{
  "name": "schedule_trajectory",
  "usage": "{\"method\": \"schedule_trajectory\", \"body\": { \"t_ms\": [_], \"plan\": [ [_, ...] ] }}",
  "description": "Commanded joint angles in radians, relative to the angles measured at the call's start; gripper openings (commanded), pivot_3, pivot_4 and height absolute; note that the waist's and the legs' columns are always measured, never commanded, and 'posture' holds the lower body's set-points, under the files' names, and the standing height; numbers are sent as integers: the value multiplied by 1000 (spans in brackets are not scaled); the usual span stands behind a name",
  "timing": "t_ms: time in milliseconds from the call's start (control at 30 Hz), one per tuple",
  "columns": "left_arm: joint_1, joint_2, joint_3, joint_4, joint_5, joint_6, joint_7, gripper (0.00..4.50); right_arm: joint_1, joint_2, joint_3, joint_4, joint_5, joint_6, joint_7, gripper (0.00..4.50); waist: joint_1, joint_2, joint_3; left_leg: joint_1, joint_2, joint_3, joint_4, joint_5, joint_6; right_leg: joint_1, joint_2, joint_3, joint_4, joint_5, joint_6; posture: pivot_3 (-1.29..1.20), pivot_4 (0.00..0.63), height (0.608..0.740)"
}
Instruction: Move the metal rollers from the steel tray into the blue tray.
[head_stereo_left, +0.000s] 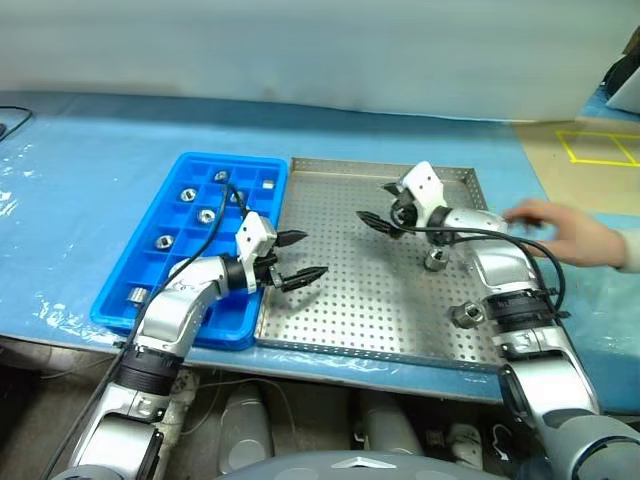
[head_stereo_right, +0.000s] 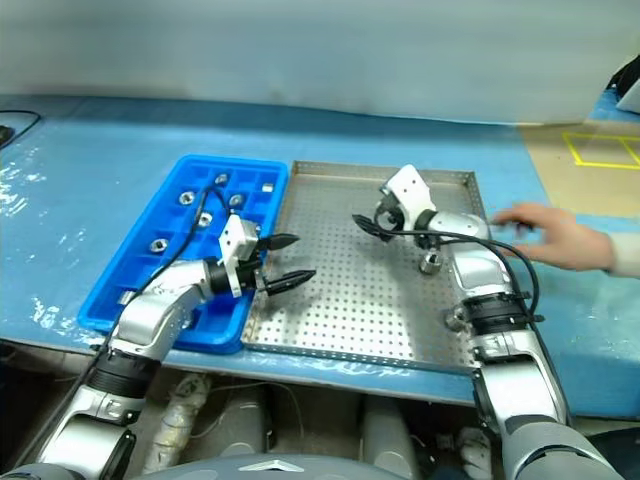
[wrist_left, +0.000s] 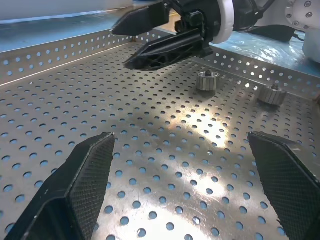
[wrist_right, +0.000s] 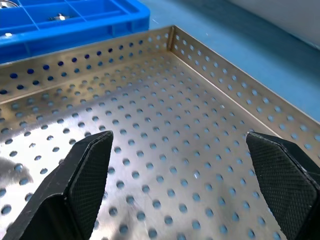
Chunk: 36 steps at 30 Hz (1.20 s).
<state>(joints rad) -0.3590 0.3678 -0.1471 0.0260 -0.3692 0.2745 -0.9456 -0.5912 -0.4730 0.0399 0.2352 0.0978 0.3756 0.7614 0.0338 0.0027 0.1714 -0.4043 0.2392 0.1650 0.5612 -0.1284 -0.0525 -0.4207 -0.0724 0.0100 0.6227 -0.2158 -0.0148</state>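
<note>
The steel tray (head_stereo_left: 340, 300) lies in the middle of the table with the blue tray (head_stereo_left: 235, 158) touching its left side. Two metal rollers (head_stereo_left: 436, 260) (head_stereo_left: 466, 316) stand on the steel tray's right half. Several more rollers (head_stereo_left: 207, 215) sit in cells of the blue tray. My left gripper (head_stereo_left: 312, 255) hovers open and empty over the steel tray's left edge, pointing right. My right gripper (head_stereo_left: 372, 202) is open and empty above the tray's far middle, left of the nearer roller (wrist_left: 206, 81).
A person's hand (head_stereo_left: 560, 230) rests on the blue table cover just right of the steel tray. Yellow tape marks (head_stereo_left: 600, 148) show on the table at far right. The table's front edge runs close below both trays.
</note>
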Motion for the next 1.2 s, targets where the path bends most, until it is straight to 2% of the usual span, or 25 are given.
{"method": "schedule_trajectory", "body": {
  "t_ms": [33, 300, 467, 567, 667, 767, 800, 933, 1100, 1200],
  "plan": [
    [-22, -4, -13, 18, 8, -10, -23, 4500, 53, -51, -50, -112, 50, 66, 20, 4481, -4, 0, 0, 0, 0, 1, 0, 0, 0, 0, 0, 1, 0, 0, 0, -319, 150, 740],
    [-61, -15, -27, 71, 18, -24, -57, 4500, 200, -150, -104, -249, 110, 187, 41, 4481, -26, 0, 0, 4, -1, 9, 1, -3, 4, 0, 0, 9, -2, 0, 1, -368, 150, 740],
    [-65, -22, -29, 77, 25, -21, -70, 4500, 271, -199, -68, -250, 64, 197, 27, 4481, -45, 0, 0, 6, -1, 11, 1, -4, 6, 0, 0, 12, -3, 0, 2, -372, 150, 740],
    [-60, -16, -30, 70, 30, -17, -72, 4500, 275, -160, -60, -229, 89, 199, 20, 3881, -49, 0, 0, 5, -1, 11, 1, -4, 7, -1, 0, 13, -4, 0, 2, -358, 150, 740],
    [-54, -7, -14, 51, 27, -5, -61, 4500, 258, -128, -37, -215, 97, 202, 29, 2843, -53, 0, 0, 4, -1, 12, 1, -4, 7, -3, 0, 14, -3, 0, 3, -341, 150, 740],
    [-38, 5, 4, 28, 25, 1, -42, 4500, 217, -109, -24, -182, 103, 190, 45, 1850, -52, 0, 0, 3, -1, 12, 0, -4, 7, -3, 0, 14, -3, 0, 3, -285, 150, 740],
    [-30, 9, 12, 20, 24, 1, -34, 4500, 196, -101, -25, -172, 112, 189, 53, 1699, -51, 0, 0, 3, -1, 12, 0, -4, 7, -3, 0, 14, -3, 0, 3, -255, 150, 740],
    [15, 28, 50, -31, 17, 7, 9, 4500, 88, -56, -25, -109, 144, 165, 88, 1701, -47, 0, 0, 3, -1, 12, 0, -4, 7, -4, 0, 13, -3, 0, 3, -118, 150, 740],
    [145, 45, 160, -202, -20, 46, 129, 4500, -131, 77, 2, 63, 177, 86, 174, 1701, -36, 0, 0, 1, 0, 12, 0, -4, 7, -7, 0, 12, -2, 0, 2, 96, 150, 740],
    [303, 66, 266, -375, -28, 86, 235, 4500, -291, 201, 47, 241, 169, 2, 258, 1701, -15, -1, 1, -1, 0, 11, -1, -4, 6, -10, 0, 10, 0, 0, 2, 225, 150, 740]
  ]
}}
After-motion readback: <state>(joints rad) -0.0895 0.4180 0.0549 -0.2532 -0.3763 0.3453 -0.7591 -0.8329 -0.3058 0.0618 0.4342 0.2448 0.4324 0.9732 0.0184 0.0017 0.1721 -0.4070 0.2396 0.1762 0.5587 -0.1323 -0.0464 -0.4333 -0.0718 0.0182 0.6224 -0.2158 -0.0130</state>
